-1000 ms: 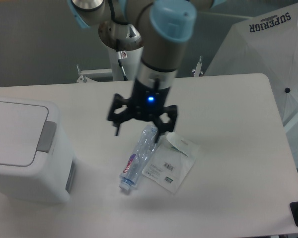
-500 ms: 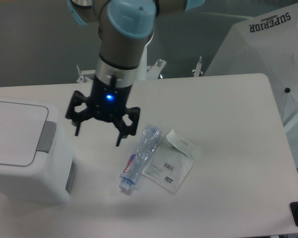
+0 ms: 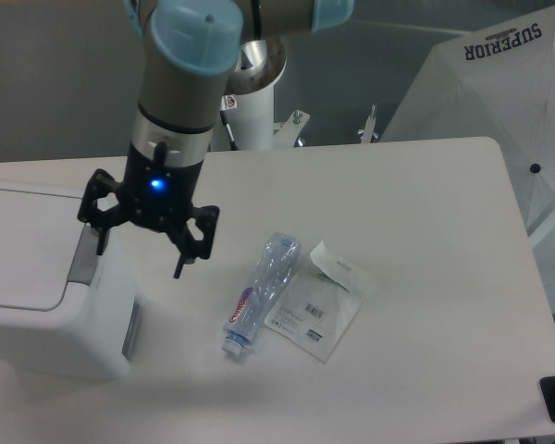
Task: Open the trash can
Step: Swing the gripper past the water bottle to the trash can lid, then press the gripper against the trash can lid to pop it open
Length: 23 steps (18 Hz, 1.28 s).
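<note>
My tool point(image 3: 141, 248) spread wide, empty, over trash can point(image 3: 37, 282) at tabletop's left edge. Risk: left finger misses grey push tab point(image 3: 85, 255), skids off lid.

Smooth matt white plastic trash can point(image 3: 28, 277), clear crinkled plastic bottle point(image 3: 261, 291), matt table point(image 3: 425, 277).
</note>
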Available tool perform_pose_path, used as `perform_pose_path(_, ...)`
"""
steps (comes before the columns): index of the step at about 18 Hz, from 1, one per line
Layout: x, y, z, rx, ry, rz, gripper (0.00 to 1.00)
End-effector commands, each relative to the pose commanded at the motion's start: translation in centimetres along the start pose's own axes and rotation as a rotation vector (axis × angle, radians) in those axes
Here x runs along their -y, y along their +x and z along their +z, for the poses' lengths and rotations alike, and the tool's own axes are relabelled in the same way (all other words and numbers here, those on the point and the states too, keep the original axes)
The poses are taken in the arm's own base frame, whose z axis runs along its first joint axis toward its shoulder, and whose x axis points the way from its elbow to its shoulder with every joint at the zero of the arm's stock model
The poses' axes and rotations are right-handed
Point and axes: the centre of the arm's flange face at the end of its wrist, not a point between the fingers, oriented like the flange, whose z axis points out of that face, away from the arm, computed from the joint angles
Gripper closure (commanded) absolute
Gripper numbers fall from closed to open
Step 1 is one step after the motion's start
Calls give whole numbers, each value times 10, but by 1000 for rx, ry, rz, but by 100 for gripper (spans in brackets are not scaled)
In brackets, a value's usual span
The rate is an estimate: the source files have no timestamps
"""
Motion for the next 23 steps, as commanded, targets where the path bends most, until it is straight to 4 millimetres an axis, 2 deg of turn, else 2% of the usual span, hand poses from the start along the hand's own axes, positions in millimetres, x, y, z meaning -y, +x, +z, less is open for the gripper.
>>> perform_pose_path(2, 0, 4, 5, -4, -2, 6, 0)
perform_pose_path(7, -1, -1, 17, -6, -21, 2, 0)
perform_pose_path(17, -2, -2, 19, -7, -25, 0, 0)
perform_pose_path(23, 0, 0, 13, -3, -14, 5, 0)
